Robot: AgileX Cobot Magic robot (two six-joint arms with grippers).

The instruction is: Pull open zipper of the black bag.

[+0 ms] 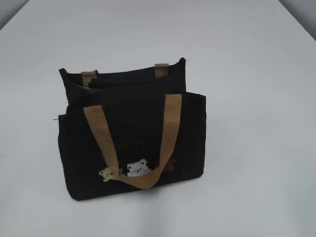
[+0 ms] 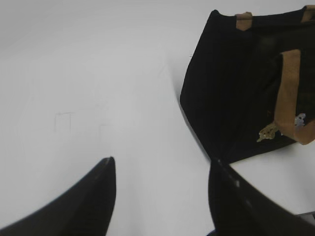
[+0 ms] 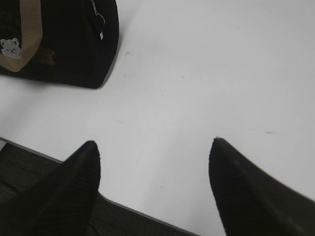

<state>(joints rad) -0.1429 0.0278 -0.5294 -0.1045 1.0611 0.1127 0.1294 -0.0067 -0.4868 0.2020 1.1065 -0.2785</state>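
The black bag (image 1: 133,138) stands upright in the middle of the white table, its tan handle (image 1: 170,128) hanging down the front over the bear patches (image 1: 137,168). The zipper (image 1: 129,85) runs along the top, black on black and hard to make out. In the right wrist view a small pale tab (image 3: 101,34) hangs at the end of the bag (image 3: 74,44); I cannot tell whether it is the pull. My left gripper (image 2: 161,160) is open over bare table, left of the bag (image 2: 226,88). My right gripper (image 3: 153,141) is open, well right of the bag. Neither arm shows in the exterior view.
The white table (image 1: 256,98) spreads out around the bag on all sides. Its front edge (image 3: 147,215) runs just under my right gripper, with dark floor below it.
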